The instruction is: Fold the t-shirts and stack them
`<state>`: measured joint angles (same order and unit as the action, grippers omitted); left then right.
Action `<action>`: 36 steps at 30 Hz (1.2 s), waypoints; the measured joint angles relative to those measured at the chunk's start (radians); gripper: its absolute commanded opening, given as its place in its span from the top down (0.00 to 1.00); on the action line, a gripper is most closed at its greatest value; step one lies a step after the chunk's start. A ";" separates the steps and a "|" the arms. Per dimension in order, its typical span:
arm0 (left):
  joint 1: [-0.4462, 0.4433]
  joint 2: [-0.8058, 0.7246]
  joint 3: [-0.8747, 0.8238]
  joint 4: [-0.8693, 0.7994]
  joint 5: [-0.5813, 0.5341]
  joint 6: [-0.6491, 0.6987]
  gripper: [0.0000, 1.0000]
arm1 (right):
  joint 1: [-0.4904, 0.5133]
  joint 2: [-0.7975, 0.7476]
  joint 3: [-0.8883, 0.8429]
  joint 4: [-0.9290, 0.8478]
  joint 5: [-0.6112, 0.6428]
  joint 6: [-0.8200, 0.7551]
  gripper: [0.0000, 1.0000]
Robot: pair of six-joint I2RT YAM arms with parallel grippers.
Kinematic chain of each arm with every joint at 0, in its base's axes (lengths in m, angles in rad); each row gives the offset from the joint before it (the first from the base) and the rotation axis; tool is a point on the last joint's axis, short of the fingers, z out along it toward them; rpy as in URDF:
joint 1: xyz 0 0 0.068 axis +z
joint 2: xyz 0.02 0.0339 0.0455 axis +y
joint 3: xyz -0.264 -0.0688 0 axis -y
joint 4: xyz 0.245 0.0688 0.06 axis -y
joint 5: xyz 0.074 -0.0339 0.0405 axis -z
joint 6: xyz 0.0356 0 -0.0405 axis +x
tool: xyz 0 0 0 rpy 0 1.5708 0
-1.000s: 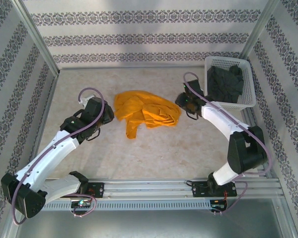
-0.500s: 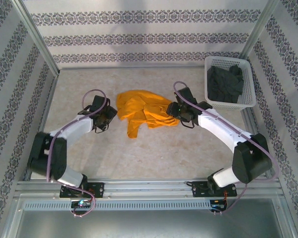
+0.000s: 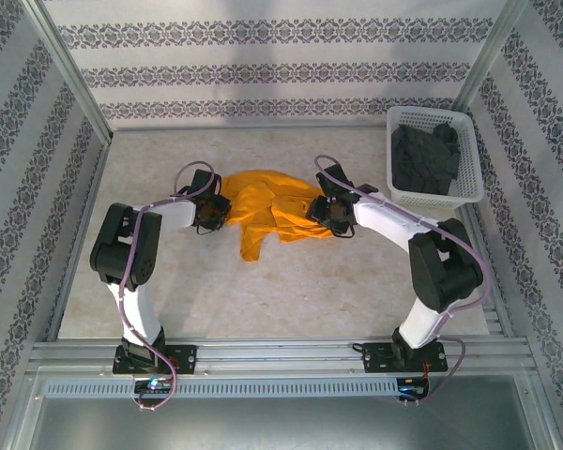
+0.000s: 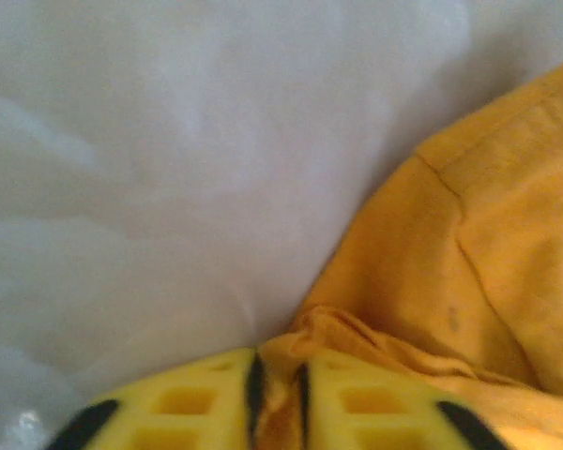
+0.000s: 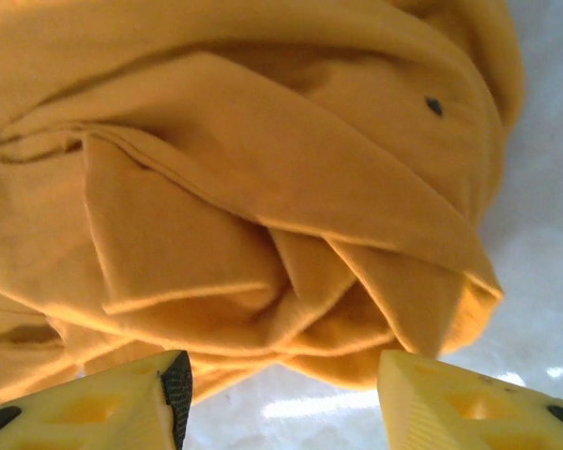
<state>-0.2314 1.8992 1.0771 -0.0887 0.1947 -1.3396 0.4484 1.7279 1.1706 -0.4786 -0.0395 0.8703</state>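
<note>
The left tool (image 4: 277,389) is clenched on a thin fold at the edge of the orange-yellow t-shirt (image 3: 272,211), with the cloth pinched between its yellow fingers (image 4: 375,412). The right tool (image 5: 281,394) is released, its fingers wide apart just beside the opposite bunched edge. The crumpled shirt lies between both tools on the pale table (image 3: 310,281). Well beyond the right tool, the charcoal t-shirt (image 3: 422,157) sits heaped in the white lattice basket (image 3: 430,198).
</note>
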 measured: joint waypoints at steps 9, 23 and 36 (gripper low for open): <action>-0.005 -0.043 0.018 0.079 -0.023 0.043 1.00 | -0.001 0.063 0.129 -0.012 -0.003 0.040 0.52; -0.004 -0.205 0.013 0.069 -0.038 0.161 1.00 | 0.008 0.248 0.261 -0.083 -0.006 0.033 0.91; 0.092 -0.307 0.187 -0.039 -0.021 0.307 1.00 | -0.077 0.123 0.415 -0.112 0.032 -0.131 1.00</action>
<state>-0.1390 1.5921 1.2644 -0.1280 0.1738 -1.0321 0.3710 1.8511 1.5860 -0.5907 -0.0078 0.7395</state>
